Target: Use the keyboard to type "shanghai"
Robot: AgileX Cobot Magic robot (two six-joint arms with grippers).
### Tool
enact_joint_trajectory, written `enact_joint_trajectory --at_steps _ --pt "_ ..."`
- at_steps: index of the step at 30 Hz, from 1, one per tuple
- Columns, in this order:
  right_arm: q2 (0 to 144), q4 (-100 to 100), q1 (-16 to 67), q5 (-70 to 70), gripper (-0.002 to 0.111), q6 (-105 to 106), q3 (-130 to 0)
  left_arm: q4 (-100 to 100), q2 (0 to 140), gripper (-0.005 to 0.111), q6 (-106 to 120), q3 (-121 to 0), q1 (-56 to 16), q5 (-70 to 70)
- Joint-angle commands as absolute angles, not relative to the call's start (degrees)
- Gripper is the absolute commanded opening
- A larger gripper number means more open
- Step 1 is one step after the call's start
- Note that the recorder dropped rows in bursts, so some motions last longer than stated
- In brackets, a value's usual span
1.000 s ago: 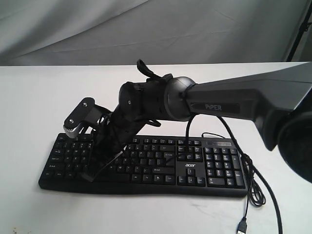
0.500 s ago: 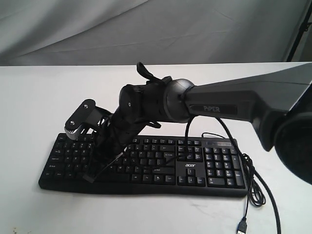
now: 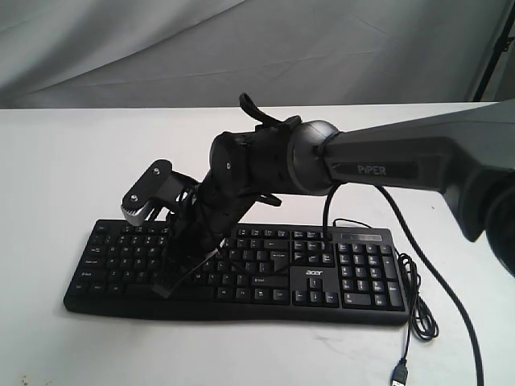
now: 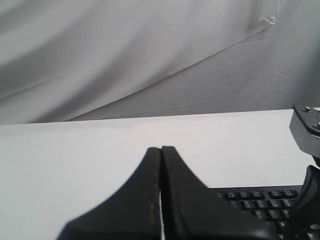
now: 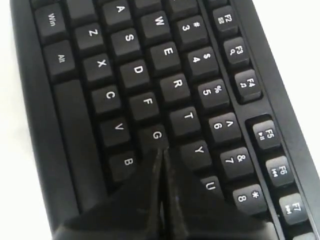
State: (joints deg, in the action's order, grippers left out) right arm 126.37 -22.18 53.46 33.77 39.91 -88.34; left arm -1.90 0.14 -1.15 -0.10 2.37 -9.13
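The keyboard [image 3: 322, 281] lies flat on the white table [image 3: 64, 161], number pad to the exterior view's right, with its cable [image 3: 418, 314] looped beside that end. The right arm reaches across it, and the right gripper [image 5: 161, 152] points down at the letter keys, its fingers clenched together with the tip just beside G; whether it touches a key I cannot tell. The left gripper [image 4: 161, 150] is likewise clenched and empty, above bare table near the keyboard's corner.

Right tool [image 3: 163, 289], tip down over keyboard [image 3: 354, 277] on white table [image 3: 64, 161]
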Motion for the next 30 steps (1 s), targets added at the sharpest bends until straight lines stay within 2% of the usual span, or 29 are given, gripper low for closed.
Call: enact_joint_trajectory --at_steps 1,30 --pt "125.4 -22.0 53.1 32.9 0.0 39.8 -88.1 -1.9 0.0 0.0 -1.3 0.0 2.0 -8.8" --pt "127.7 -23.0 53.1 32.4 0.0 40.1 -88.0 -1.9 0.0 0.0 -1.3 0.0 2.0 -8.8"
